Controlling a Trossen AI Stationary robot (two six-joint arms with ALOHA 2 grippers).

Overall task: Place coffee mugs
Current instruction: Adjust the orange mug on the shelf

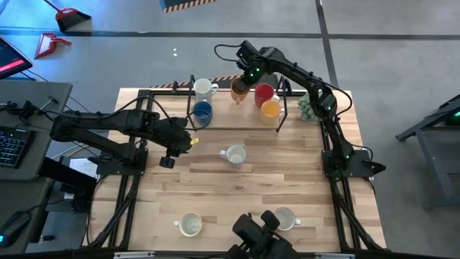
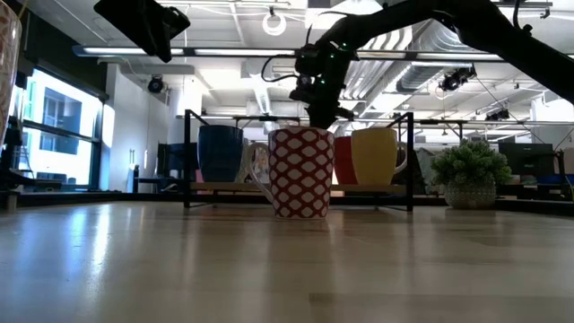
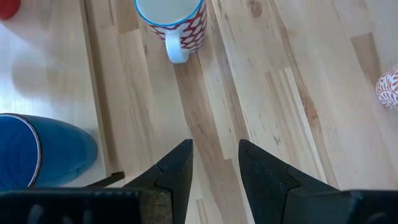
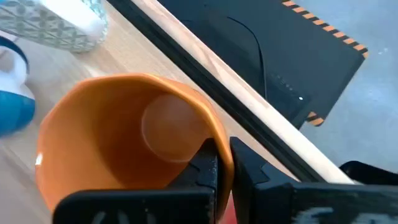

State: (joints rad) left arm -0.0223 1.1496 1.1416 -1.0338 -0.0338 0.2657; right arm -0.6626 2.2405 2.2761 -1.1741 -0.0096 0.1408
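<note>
My right gripper is shut on a darker orange mug at the far side of the black rack. On the rack stand a white mug, a blue mug, a red mug and a yellow-orange mug. A white mug with a red pattern stands upright mid-table. Two more pale mugs stand near the front edge. My left gripper is open and empty, left of the patterned mug, beside the blue mug. My right gripper holds the darker orange mug by its rim, one finger inside the mug and one outside. The fingers come from above, pointing down. The mug is upright with its mouth up; whether it rests on the rack or hangs clear does not show.
A small green potted plant stands at the rack's right end. The rack's black frame runs along the table's far edge. Bare wood lies between the patterned mug and the two front mugs.
</note>
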